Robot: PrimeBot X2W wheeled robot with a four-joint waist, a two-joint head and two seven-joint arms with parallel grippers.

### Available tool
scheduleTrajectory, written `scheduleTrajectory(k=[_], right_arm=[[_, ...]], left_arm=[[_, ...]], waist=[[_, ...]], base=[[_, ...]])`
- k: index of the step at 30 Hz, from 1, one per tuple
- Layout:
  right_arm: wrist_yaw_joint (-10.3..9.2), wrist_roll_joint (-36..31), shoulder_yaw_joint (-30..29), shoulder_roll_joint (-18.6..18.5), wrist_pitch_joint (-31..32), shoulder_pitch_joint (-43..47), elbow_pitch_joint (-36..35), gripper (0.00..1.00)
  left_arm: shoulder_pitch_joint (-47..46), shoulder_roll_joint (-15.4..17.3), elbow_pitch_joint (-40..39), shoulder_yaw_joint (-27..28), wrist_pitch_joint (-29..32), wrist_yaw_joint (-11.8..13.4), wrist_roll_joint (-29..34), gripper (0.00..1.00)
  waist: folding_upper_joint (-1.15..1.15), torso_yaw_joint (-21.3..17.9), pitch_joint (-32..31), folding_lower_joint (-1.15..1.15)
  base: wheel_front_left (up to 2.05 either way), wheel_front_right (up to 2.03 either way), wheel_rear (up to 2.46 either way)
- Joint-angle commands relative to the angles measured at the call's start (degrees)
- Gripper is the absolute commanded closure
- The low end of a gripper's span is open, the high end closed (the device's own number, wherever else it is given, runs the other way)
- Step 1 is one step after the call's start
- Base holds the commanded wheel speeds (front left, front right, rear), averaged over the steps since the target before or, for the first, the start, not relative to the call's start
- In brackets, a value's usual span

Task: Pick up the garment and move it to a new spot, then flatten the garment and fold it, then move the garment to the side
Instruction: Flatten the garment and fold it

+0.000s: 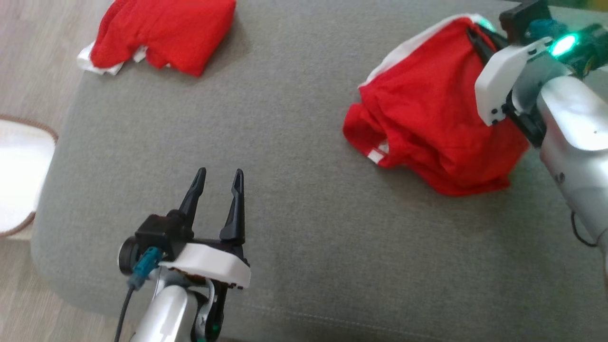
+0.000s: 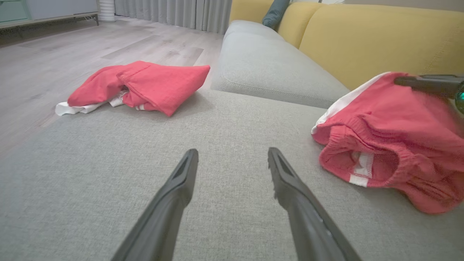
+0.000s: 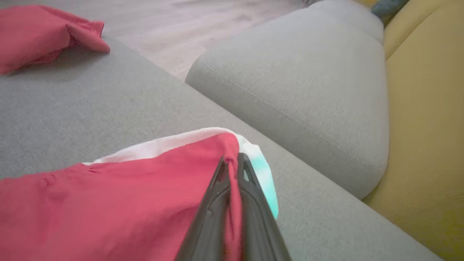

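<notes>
The right hand (image 3: 233, 159) clamps the red garment (image 1: 427, 114); left hand (image 1: 218, 176) apart; white label (image 1: 376, 155) unreadable.

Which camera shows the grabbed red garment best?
Head view: nearly the whole garment shows. The left wrist view crops its side; the right wrist view is close on the corner pinched by the right fingers.

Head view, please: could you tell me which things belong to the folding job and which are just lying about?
In the job: red garment at the right, pinched by the right gripper; open left gripper; grey seat under them.
Lying about: second red garment at the far left corner; yellow backrest; pale mat on the floor.
</notes>
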Motion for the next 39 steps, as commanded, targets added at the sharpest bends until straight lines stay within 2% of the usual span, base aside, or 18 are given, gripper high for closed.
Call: scheduleTrajectory(k=[1,7,14,19,20,26,30,36,37,38,39], right_arm=[[0.42,-0.5,0.01,0.46,-1.87,-1.97,-1.21,1.0],[0.42,-1.67,-1.37,2.14,-9.12,-2.06,-2.38,1.0],[0.42,-4.13,-3.19,5.19,-14.33,8.29,-9.14,1.0],[0.42,-6.49,-5.98,7.18,-14.63,21.61,-15.97,1.0],[0.42,-6.49,-5.98,7.18,-14.63,21.61,-15.97,1.0],[0.42,-11.23,-12.47,9.58,-13.47,34.73,-20.7,1.0],[0.42,-14.53,-16.5,12.09,-13.21,40.23,-23.35,1.0],[0.42,-17.3,-18.8,14.62,-12.61,44.48,-27.16,1.0],[0.42,-17.61,-19.1,14.87,-12.53,44.87,-27.67,0.87],[0.42,-17.87,-19.48,15.09,-12.61,45.24,-28.23,0.6],[0.42,-18.07,-19.73,15.29,-12.65,45.6,-28.79,0.14]], left_arm=[[-0.66,0.07,-1.35,2.16,-0.7,-0.05,0.71,0.0],[0.23,0.07,-1.23,3.25,-0.7,-0.15,1.1,0.0],[1.7,0.07,-2.02,4.71,-0.7,-0.15,1.29,0.0],[2.18,0.07,-2.5,5.49,-0.7,-0.24,1.5,0.0],[2.18,0.07,-2.5,5.49,-0.7,-0.24,1.5,0.0],[2.01,0.07,-2.71,6.02,-0.7,-0.63,1.99,0.0],[1.92,0.07,-2.7,6.39,-0.7,-0.71,2.23,0.0],[2.06,0.07,-2.62,6.81,-0.7,-1.04,2.52,0.0],[2.04,0.07,-2.59,6.81,-0.7,-1.09,2.51,0.0],[2.01,0.07,-2.55,6.8,-0.7,-1.12,2.52,0.0],[1.99,0.07,-2.5,6.78,-0.7,-1.13,2.52,0.0]], waist=[[0.0,-0.91,-0.86,0.0],[0.0,-3.1,-2.98,0.0],[0.0,-6.23,-5.38,0.0],[0.0,-8.24,-6.18,0.0],[0.0,-8.24,-6.18,0.0],[0.0,-9.77,-6.25,0.0],[0.0,-10.39,-6.33,0.0],[0.0,-11.38,-6.59,0.0],[0.0,-11.53,-6.62,0.0],[0.0,-11.68,-6.68,0.0],[0.0,-11.81,-6.75,0.0]], base=[[0.0,0.0,0.0],[0.0,0.0,0.0],[0.0,0.0,0.0],[0.0,0.0,0.0],[0.0,0.0,0.0],[0.0,0.0,0.0],[0.0,0.0,0.0],[0.0,0.0,0.0],[0.0,0.0,0.0],[0.0,0.0,0.0],[0.0,0.0,0.0]])
